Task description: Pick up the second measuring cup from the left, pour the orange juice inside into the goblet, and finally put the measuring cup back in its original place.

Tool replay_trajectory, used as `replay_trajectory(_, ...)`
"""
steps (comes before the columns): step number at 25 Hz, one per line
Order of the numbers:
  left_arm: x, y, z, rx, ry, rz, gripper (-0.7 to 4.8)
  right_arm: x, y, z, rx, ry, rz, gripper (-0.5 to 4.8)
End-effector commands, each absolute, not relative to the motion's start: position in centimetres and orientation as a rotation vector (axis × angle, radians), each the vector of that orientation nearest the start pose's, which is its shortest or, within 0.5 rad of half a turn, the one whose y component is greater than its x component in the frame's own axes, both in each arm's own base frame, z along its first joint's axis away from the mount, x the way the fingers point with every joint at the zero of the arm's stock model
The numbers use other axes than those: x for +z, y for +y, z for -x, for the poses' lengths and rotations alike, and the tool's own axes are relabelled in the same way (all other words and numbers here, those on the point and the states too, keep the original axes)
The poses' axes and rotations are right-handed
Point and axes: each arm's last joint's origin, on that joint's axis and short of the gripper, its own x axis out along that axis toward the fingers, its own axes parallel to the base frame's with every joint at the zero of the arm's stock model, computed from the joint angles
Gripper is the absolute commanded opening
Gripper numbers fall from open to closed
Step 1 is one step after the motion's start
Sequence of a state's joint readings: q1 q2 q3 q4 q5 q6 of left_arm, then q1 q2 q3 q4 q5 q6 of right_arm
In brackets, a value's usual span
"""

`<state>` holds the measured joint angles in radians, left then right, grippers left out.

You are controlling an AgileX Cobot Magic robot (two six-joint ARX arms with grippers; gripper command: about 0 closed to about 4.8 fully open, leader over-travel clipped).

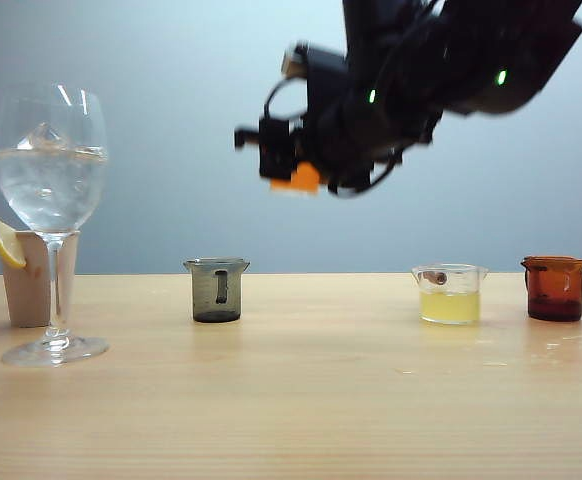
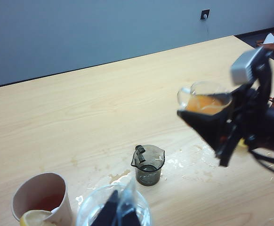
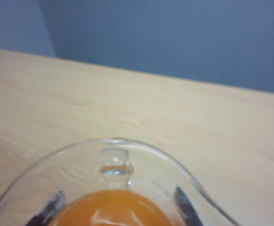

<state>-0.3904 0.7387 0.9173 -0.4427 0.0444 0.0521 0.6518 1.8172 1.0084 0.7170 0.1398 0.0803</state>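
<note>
right arm (image 1: 441, 60) — black casing, two green lights, looped black cables | right gripper (image 2: 207, 125) — black wedge-shaped fingers, grey wrist box

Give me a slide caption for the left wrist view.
Right hand carries the measuring cup of orange juice above the table, beyond the smoky grey cup and goblet.

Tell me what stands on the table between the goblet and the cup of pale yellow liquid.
Only the smoky grey cup stands between the goblet and the yellow-liquid cup; the rest is bare tabletop, per the exterior view.
</note>
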Motion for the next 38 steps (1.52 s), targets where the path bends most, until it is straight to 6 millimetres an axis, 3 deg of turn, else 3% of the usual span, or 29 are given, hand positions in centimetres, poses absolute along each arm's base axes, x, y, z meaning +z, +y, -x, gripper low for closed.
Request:
replay_trajectory(1, 36.1, -5.7, -13.6, -0.440, 0.235, -0.094, -0.03, 24.1, 23.3, -30.8, 0.536, 0.030, -0.072, 1.56)
replay_trajectory(3, 36.1, -5.7, -13.6, -0.440, 0.235, -0.094, -0.03, 26.0, 23.0, -30.1, 0.583, 0.014, -0.078, 1.56)
replay_trajectory(8, 36.1, -5.7, -13.6, -0.440, 0.235, -0.094, -0.03, 28.3, 23.5, -30.5, 0.661, 0.081, -0.056, 1.57)
replay_trajectory(18, 36.0, -5.7, -13.6, -0.439, 0.237, -0.095, -0.03, 32.0, 24.1, -31.0, 0.708, 0.010, -0.076, 1.56)
replay_trajectory(23, 35.7, -5.1, -12.1, -0.443, 0.293, -0.104, -0.03, 32.1, 24.1, -31.0, 0.714, 0.008, -0.077, 1.56)
replay_trajectory(27, 34.8, -3.9, -9.1, -0.442, 0.393, -0.121, -0.03, 31.8, 24.6, -30.8, 0.735, 0.016, -0.074, 1.56)
replay_trajectory(29, 35.2, -3.2, -7.5, -0.442, 0.339, -0.111, -0.03, 31.3, 26.0, -30.6, 0.769, 0.031, -0.069, 1.56)
replay_trajectory(34, 35.4, -2.9, -6.7, -0.439, 0.304, -0.106, -0.03, 30.9, 29.1, -30.4, 0.830, 0.035, -0.055, 1.56)
replay_trajectory(38, 35.4, -2.9, -6.7, -0.439, 0.305, -0.106, -0.03, 30.8, 29.6, -30.5, 0.838, 0.019, -0.005, 1.56)
